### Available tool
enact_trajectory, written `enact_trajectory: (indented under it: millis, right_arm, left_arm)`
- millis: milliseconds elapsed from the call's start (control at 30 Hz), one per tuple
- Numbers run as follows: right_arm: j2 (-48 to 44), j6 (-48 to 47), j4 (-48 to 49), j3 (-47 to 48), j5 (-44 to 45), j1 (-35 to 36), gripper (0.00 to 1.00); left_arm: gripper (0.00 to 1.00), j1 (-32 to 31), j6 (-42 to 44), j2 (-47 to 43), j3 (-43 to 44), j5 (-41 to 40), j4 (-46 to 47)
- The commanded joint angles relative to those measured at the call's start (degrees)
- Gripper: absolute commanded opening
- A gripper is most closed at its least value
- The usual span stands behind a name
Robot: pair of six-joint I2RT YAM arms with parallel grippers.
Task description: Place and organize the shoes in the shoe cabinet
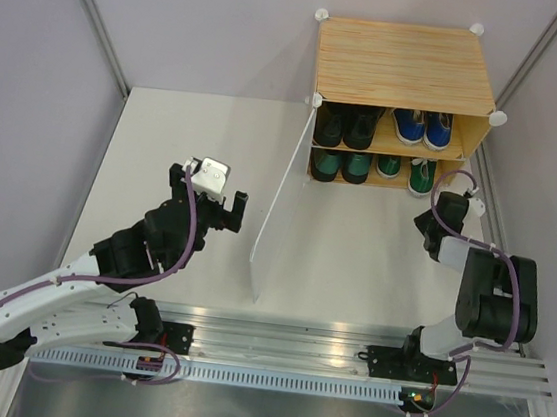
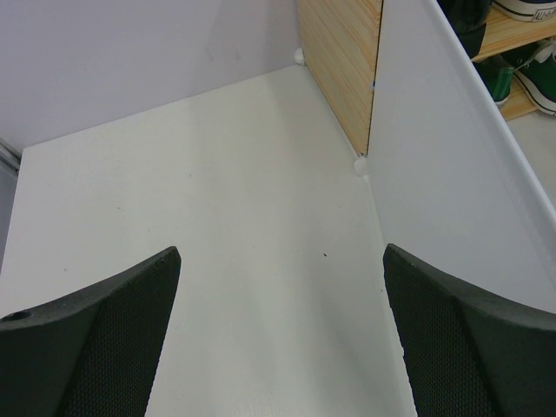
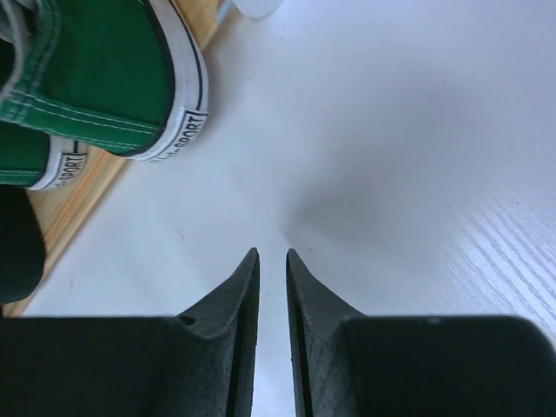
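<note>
Top external view: shoes (image 1: 408, 128) all sit in the cabinet (image 1: 406, 62), door (image 1: 280, 209) open toward 7 o'clock. Left gripper (image 2: 280, 252) spread, empty, at the door's 9 o'clock; right gripper (image 3: 273, 254) clenched on nothing beside the green sneaker (image 3: 104, 78). Its heel appears to overhang the shelf, so a closing door may jam there.

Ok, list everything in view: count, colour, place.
shoe cabinet: one, light wood, table's far right
door: one, white, swung open
dress shoes: one pair, black, upper shelf left
blue sneakers: one pair, blue, upper shelf right
dark green shoes: one pair, dark green, lower shelf left
green sneakers: one pair, green, lower shelf right
table: one, white, beneath everything
left tool: one, black, open, left of door
right tool: one, black, shut, beside green sneakers
</note>
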Motion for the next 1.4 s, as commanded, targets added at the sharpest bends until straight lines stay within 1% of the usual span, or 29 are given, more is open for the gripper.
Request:
enact_trajectory:
  millis: [0,200,333,500,600,800,933,1033,1267,1367]
  right_arm:
    - [3.73,-0.96,3.15,3.26,-1.51,-0.09,0.22]
    - [9.97,-0.52,7.80,7.66,-3.01,-0.27,0.20]
    - [15.25,-0.79,8.60,14.76,-2.31,-0.18,0.20]
    - [20.96,-0.17,12.46,19.43,-2.13,-0.18,0.17]
    - [21.33,0.09,13.26,20.76,-3.18,-0.18,0.15]
    - [18.96,0.18,15.10,18.48,-2.22,-0.18,0.13]
    - [19.04,0.53,16.51,17.68,-1.96,-0.27,0.11]
    - [19.30,2.89,20.45,16.54,-1.87,-0.18,0.11]
    - [22.99,5.63,20.12,21.11,-3.45,-0.27,0.11]
    - [23.17,5.81,19.15,21.90,-4.15,-0.27,0.11]
  left_arm:
    - [1.00,0.15,1.02,-0.17,0.67,0.22,0.01]
    - [1.00,0.15,1.28,0.45,0.58,-0.23,0.01]
    - [1.00,0.15,1.63,0.71,0.58,-0.40,0.01]
    - [1.00,0.15,1.90,1.24,0.58,-0.75,0.09]
    - [1.00,0.15,2.07,1.42,0.49,-1.10,0.18]
    - [1.00,0.15,2.07,1.50,0.49,-1.19,0.18]
    - [1.00,0.15,2.16,1.42,0.49,-1.19,0.18]
    - [1.00,0.15,2.08,1.42,0.49,-1.28,0.27]
    - [1.00,0.15,2.25,1.42,0.40,-1.54,0.27]
    - [1.00,0.15,2.43,1.50,0.40,-1.46,0.36]
